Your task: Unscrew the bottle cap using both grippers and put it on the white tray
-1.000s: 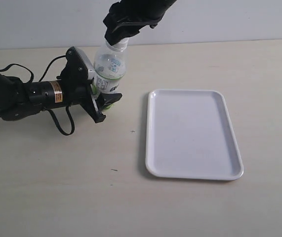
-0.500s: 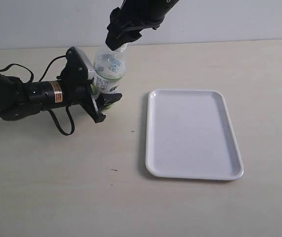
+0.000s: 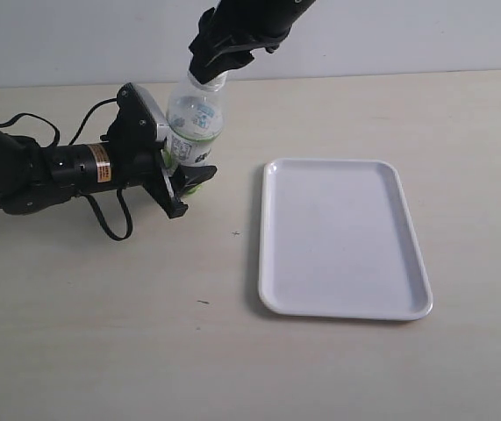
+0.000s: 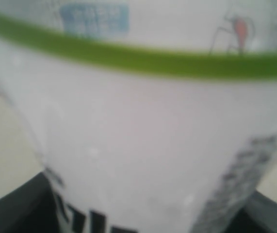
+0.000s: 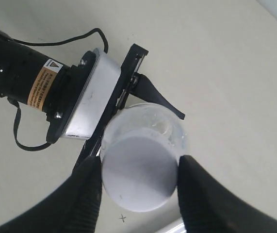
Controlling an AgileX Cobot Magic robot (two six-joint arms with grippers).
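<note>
Sitting at the top of the bottle (image 3: 195, 123), the bottle cap (image 5: 138, 173) shows in the right wrist view as a white disc seen from above, squeezed between the two black fingers (image 5: 87, 194) of the right pincer (image 3: 212, 70). That pincer is closed on the cap, one finger pressed to each side of it. In the exterior view the cap itself is hidden behind those fingers, so whether it has lifted off the threads cannot be told. No gap shows between cap and bottle shoulder, and it looks to be seated on the neck.

The bottle stands upright on the counter (image 3: 101, 333), its labelled body clamped by the left pincer (image 3: 180, 162), which reaches in from the side. The left wrist view is filled with the blurred label and its green band — consistent with a tight hold at very close range.

So the set-up is done: bottle braced, cap gripped. What is left appears to be most of the job — turning the cap free, lifting it clear, carrying it across and releasing it. The white tray (image 3: 338, 237) lies flat on the counter well apart from the bottle, on the right arm's side, with nothing on it.
</note>
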